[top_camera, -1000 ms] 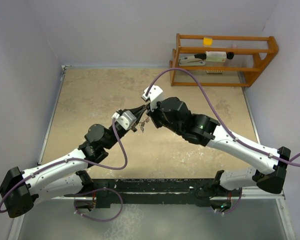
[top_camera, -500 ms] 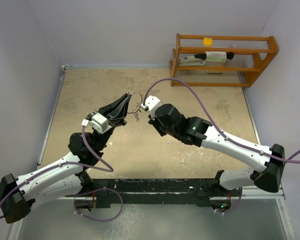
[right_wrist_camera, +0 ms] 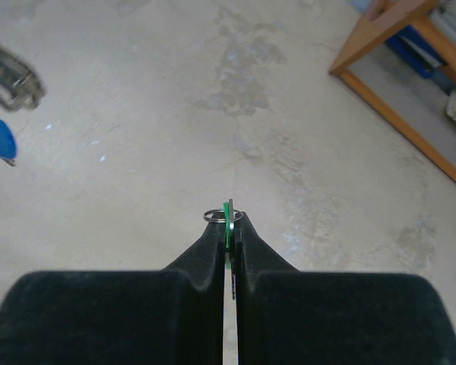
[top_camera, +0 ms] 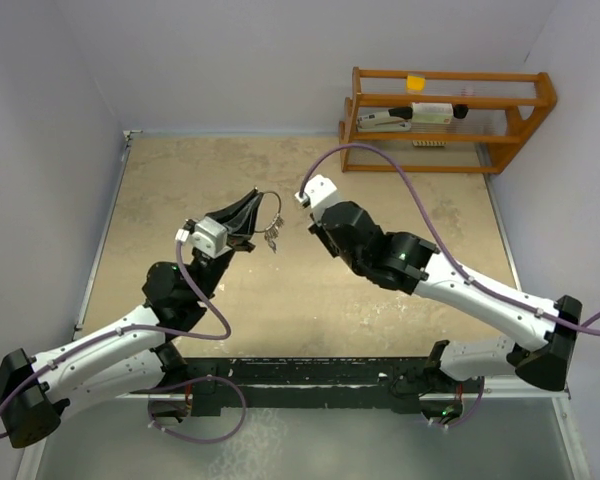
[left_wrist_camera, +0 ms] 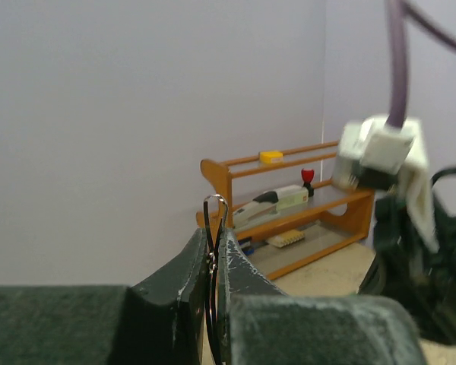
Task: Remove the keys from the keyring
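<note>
Left of the wooden rack (top_camera: 448, 120), left claw (left_wrist_camera: 215, 239) is clenched on the keyring (left_wrist_camera: 216, 199), keys (top_camera: 273, 238) hanging off it above the counter (top_camera: 180, 180). Right claw (right_wrist_camera: 229, 228), nearer the rack, pinches 1 green key (right_wrist_camera: 229, 211). Risk: thin ring slips sideways out of the pinch and the bunch drops.

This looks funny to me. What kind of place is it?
Probably a robot lab bench: two robot arms at a table, plain walls around it, a wooden rack in the corner.

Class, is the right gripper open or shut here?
Shut. The wrist view shows the right gripper clamped on a green key, no gap visible.
</note>
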You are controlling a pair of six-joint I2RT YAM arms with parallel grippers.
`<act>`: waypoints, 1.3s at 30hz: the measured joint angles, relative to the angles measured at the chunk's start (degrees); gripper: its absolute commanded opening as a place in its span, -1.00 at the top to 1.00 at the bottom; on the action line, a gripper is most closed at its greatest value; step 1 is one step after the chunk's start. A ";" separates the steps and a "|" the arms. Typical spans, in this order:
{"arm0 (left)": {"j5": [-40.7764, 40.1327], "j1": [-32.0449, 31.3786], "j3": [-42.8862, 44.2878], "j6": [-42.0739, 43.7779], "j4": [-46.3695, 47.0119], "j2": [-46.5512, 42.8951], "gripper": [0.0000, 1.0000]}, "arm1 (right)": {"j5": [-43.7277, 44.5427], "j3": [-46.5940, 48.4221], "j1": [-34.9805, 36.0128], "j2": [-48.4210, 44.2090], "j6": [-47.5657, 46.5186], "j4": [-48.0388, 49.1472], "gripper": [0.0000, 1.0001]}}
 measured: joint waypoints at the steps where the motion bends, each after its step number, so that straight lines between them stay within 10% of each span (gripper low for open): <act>1: -0.83 0.00 -0.20 -0.24 -0.90 -0.22 1.00 | 1.09 0.17 -0.39 -0.52 -0.09 0.31 1.00; 12: -10.38 0.55 0.11 -6.73 -15.15 5.44 1.00 | -9.77 -2.29 -28.85 -0.26 4.17 6.95 1.00; 39: -0.20 7.43 2.60 -20.87 -22.36 17.27 1.00 | -26.58 -10.67 -35.36 24.72 9.49 21.70 0.96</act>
